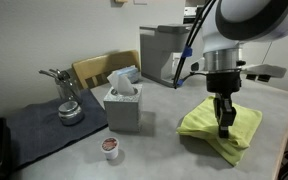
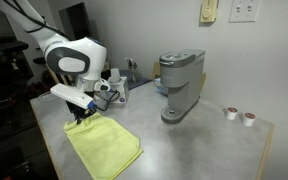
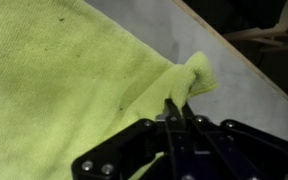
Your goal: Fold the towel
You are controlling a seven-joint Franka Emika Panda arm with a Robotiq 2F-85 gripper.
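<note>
The towel (image 1: 220,133) is a lime yellow-green cloth lying on the grey table, seen in both exterior views (image 2: 104,146). It fills most of the wrist view (image 3: 64,80). My gripper (image 1: 224,129) hangs at a tilt over the towel. In an exterior view it stands at the towel's far corner (image 2: 82,118). In the wrist view the fingers (image 3: 178,108) are shut together on a bunched-up edge of the towel, with a fold of cloth puckered up at the fingertips near the table's edge.
A tissue box (image 1: 123,103) stands beside the towel. A dark grey-blue mat (image 1: 39,128) carries a small metal canister and a utensil holder. A small cup (image 1: 110,148) sits at the front. A coffee machine (image 2: 180,84) and two pods (image 2: 239,115) stand farther along the table.
</note>
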